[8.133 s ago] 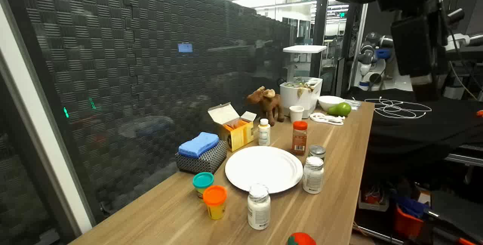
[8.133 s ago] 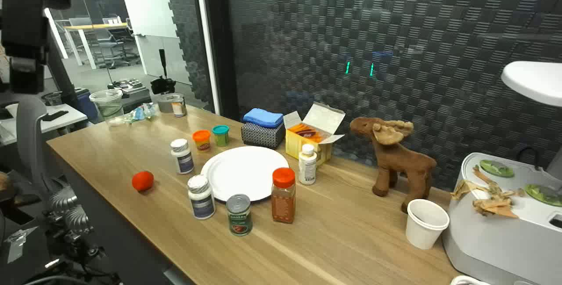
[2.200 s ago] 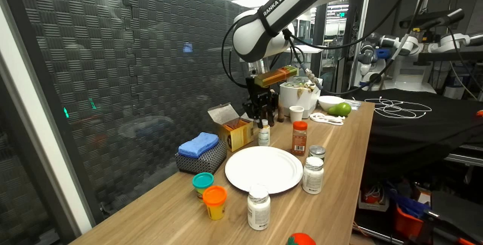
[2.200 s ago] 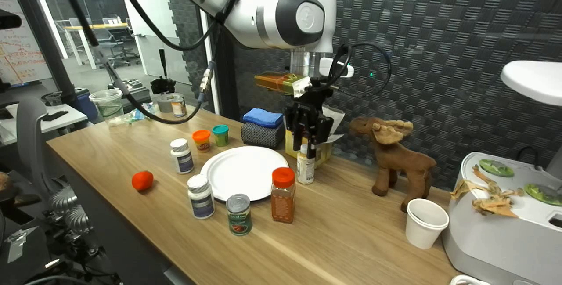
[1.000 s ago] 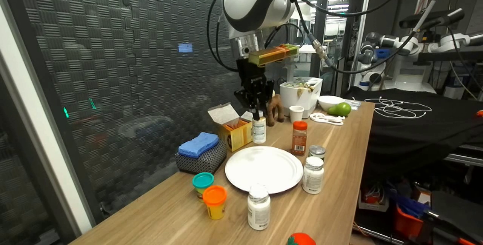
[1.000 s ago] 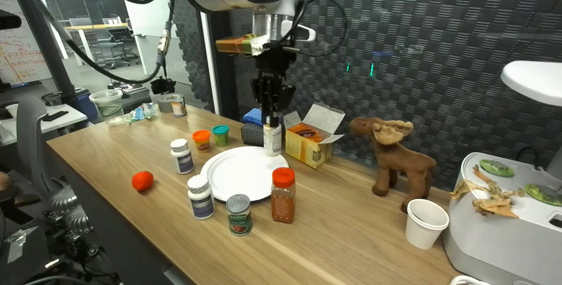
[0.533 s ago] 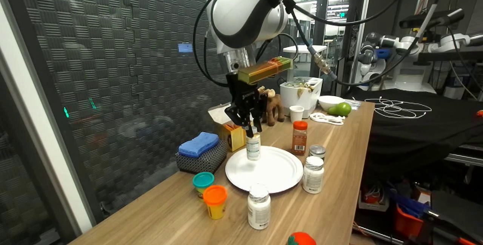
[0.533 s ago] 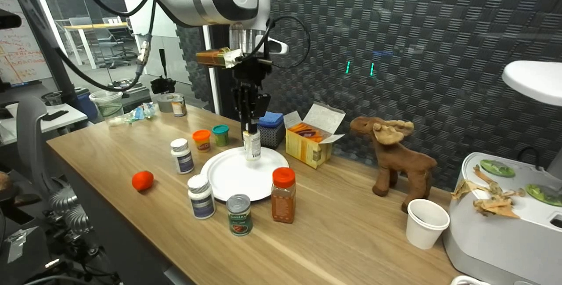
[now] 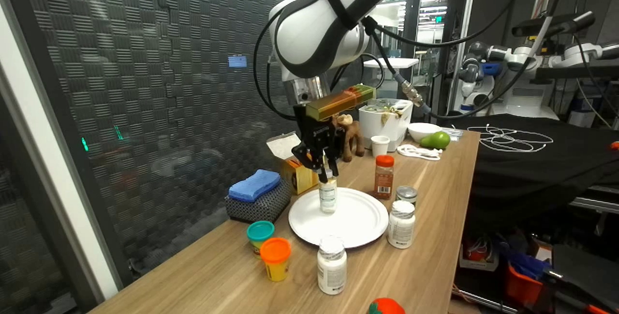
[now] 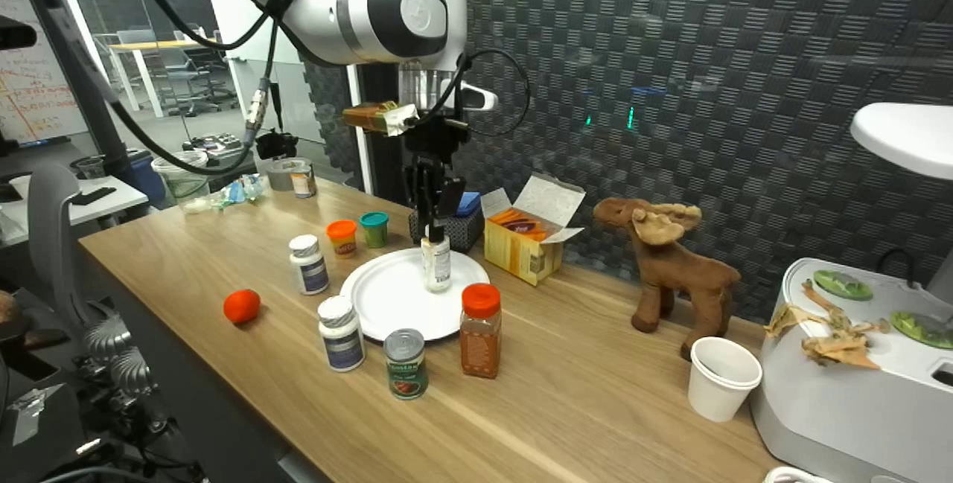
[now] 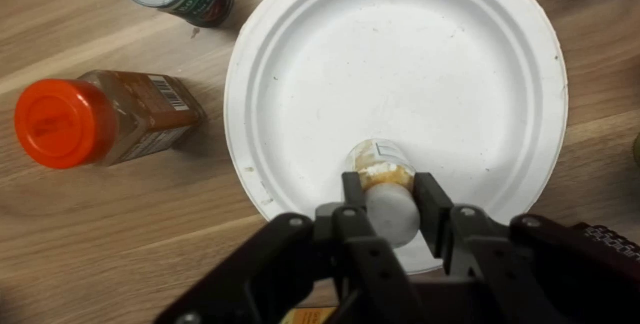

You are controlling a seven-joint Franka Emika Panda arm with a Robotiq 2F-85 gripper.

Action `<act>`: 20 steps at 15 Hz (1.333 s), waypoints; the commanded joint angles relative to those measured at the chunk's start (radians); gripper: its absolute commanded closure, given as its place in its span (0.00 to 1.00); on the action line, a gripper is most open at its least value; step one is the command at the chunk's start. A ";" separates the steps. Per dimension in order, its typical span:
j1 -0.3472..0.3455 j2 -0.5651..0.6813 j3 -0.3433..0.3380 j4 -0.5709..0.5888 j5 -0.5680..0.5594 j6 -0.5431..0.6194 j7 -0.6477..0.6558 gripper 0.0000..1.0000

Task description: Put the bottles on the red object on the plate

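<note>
My gripper (image 11: 387,184) is shut on a white bottle (image 11: 384,157), one pad either side of its white cap and neck. Both exterior views show this bottle (image 9: 328,200) upright within the rim of the round white plate (image 9: 360,222); I cannot tell whether its base touches the plate. Two more white bottles stand on the table: one white-capped bottle (image 9: 331,270) in front of the plate, another bottle (image 9: 401,227) beside it. A red-capped spice jar (image 11: 60,124) is upright near the plate's edge. The red tomato-shaped object (image 10: 242,306) sits by the table edge.
A small can (image 10: 406,364) stands close to the jar. Tubs with an orange lid (image 10: 342,228) and a teal lid (image 10: 374,219) are near the plate. Behind are a blue sponge (image 9: 255,185) on a dark box, an open yellow carton (image 10: 525,245) and a toy moose (image 10: 670,267).
The arm has come in over the table and taken hold of the bottle beside the yellow carton. That bottle has been carried over the plate and, in the last half second, lowered slightly.
</note>
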 commanded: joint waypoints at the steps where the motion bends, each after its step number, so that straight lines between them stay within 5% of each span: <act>1: -0.003 0.012 -0.002 0.014 0.022 0.025 0.020 0.90; 5: -0.001 0.015 -0.002 0.012 0.023 0.031 0.011 0.90; 6: -0.002 0.009 0.001 0.008 0.028 0.026 0.002 0.44; 9: -0.005 -0.047 0.016 -0.021 0.040 0.006 -0.030 0.29; 10: 0.001 0.010 0.002 0.004 0.020 0.019 -0.003 0.48; 13: 0.001 -0.015 0.010 0.002 0.026 0.012 -0.011 0.29; 18: 0.001 -0.019 0.011 -0.001 0.026 0.009 -0.012 0.29; 19: 0.001 -0.019 0.011 -0.001 0.026 0.009 -0.012 0.07; 20: 0.001 -0.018 0.008 0.001 0.014 0.011 -0.025 0.05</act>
